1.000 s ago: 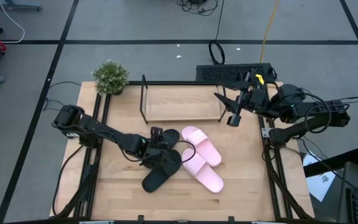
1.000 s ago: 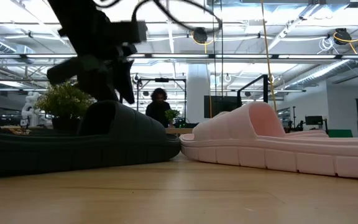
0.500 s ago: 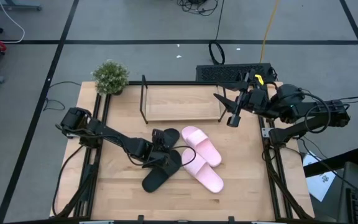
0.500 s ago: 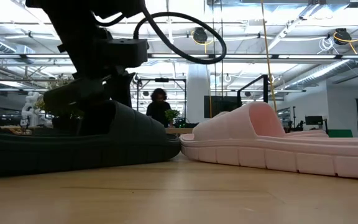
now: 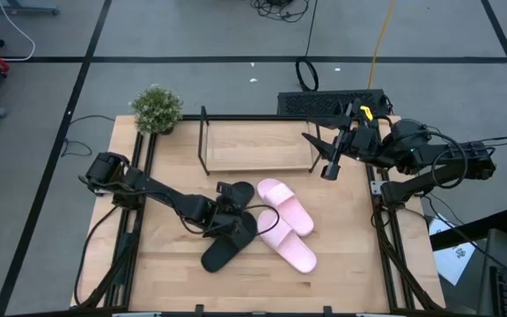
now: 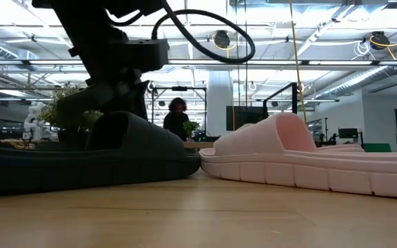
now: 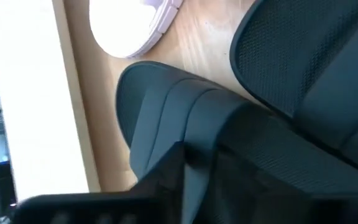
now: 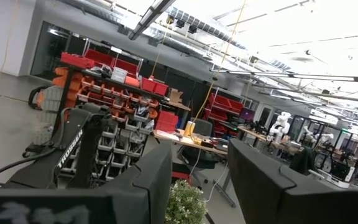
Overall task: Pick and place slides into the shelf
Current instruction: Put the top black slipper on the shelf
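Observation:
Two black slides (image 5: 225,249) (image 5: 238,192) and two pink slides (image 5: 284,204) (image 5: 290,246) lie soles down in a cluster on the tabletop. My left gripper (image 5: 227,217) is low over the black slides, at the wide strap (image 7: 166,106) of one; the low view shows it just above that strap (image 6: 126,134). The pink slide (image 6: 288,151) lies beside it. The shelf (image 5: 258,145) stands at the far middle of the table with a bare board. My right gripper (image 5: 328,167) is open and empty, raised by the shelf's right end, and shows in its wrist view (image 8: 201,186).
A small potted plant (image 5: 157,107) stands at the table's far left corner, beside the shelf. Bare wood lies along the near edge (image 5: 262,291). A person (image 6: 176,117) stands far off in the room behind the table.
My left gripper has gone down and a little toward the table's near edge, onto the black slide's strap, and has then stayed there. The slides have not moved.

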